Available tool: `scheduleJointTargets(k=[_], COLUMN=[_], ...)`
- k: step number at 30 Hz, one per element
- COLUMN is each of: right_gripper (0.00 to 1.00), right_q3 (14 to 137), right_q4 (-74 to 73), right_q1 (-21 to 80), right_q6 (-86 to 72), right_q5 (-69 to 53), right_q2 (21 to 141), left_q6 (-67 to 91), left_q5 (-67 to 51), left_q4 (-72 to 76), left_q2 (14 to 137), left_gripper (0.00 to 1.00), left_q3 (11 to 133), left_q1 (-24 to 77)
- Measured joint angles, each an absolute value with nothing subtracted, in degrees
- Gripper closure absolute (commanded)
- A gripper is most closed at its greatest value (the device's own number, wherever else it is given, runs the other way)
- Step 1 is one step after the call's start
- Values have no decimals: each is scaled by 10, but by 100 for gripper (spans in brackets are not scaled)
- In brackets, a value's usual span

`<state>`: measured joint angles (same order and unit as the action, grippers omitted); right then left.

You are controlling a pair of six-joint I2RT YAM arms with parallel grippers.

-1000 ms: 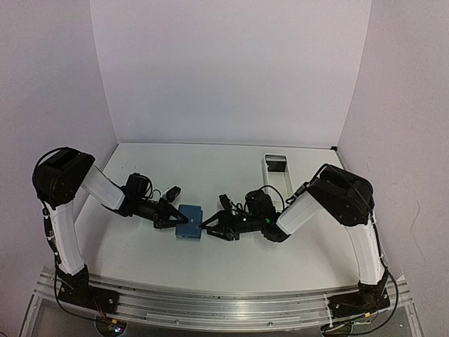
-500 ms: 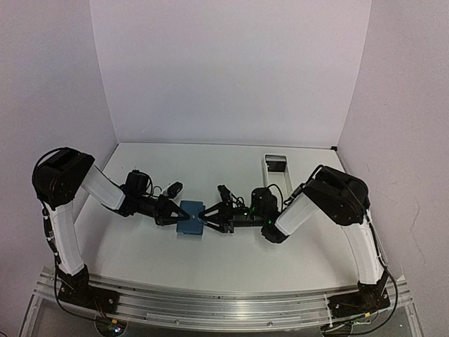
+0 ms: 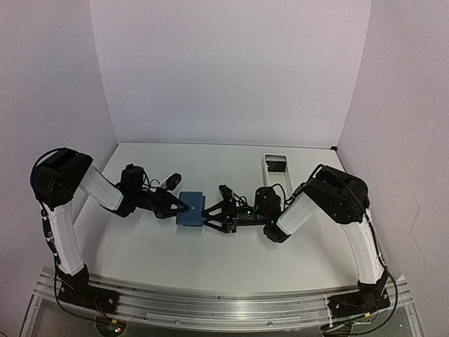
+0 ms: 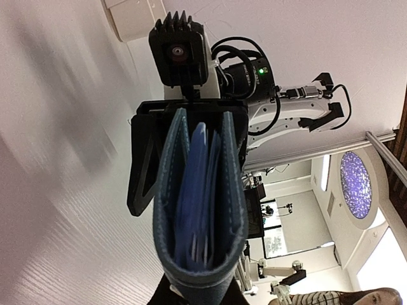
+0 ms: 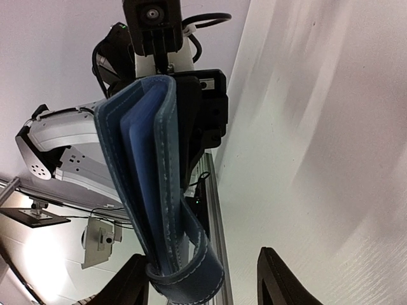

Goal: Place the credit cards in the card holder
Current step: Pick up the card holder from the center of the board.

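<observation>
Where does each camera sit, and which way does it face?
Top external: above, behind the robot, looking down at the table; both arms show, left pincer and right pincer at the card holder.
Left wrist: on the left arm, facing the right arm; own fingertips barely visible.
Right wrist: on the right arm, facing the left arm; own fingers at bottom.
Shared: both wrist views show the card holder edge-on.

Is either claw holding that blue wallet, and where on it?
The left gripper is shut on the card holder, pinching its folded end. The right gripper stands open around the tab end, not gripping.
</observation>
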<state>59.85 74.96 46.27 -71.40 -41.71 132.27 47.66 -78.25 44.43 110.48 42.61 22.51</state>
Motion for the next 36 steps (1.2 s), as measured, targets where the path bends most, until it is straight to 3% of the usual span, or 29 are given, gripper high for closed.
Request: scheduleJointTargets(k=[31,36], right_gripper=[41,47], right_q3=[546,515], right_q4=[754,755], right_q1=[417,398], right_q6=[-654,-642], right_q5=[-480,-480], right_q2=[1237,1188], left_q6=[599,614], left_q5=[-838,-842], left_q4=[611,622], left_q2=[1095,1095], left_gripper=[100,100], left_q3=[462,473], left_q1=[242,243])
